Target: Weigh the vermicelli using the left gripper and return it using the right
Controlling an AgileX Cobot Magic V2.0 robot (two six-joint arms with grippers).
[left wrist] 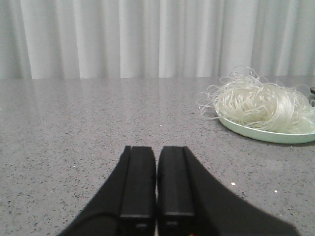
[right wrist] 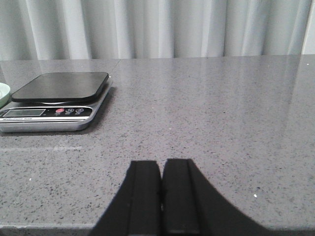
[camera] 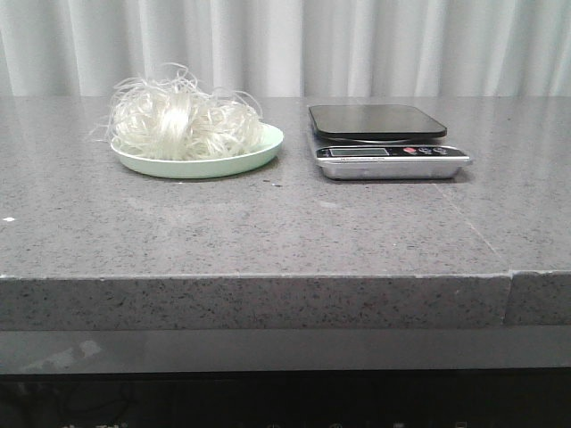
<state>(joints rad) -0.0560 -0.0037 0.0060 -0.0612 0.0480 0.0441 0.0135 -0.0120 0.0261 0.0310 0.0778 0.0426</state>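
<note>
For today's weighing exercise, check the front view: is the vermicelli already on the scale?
No, the vermicelli sits on the plate; the scale is bare.

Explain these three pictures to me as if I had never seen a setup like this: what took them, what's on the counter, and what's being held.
A two-armed robot took them. The front view looks forward over a grey counter. On it, a pale green plate holds the vermicelli, a fluffy tangle of white strands. To its right stands a kitchen scale with nothing on it. The other two views come from cameras on the wrists. The dark shapes are the left gripper and the right gripper, both shut and holding nothing.
</note>
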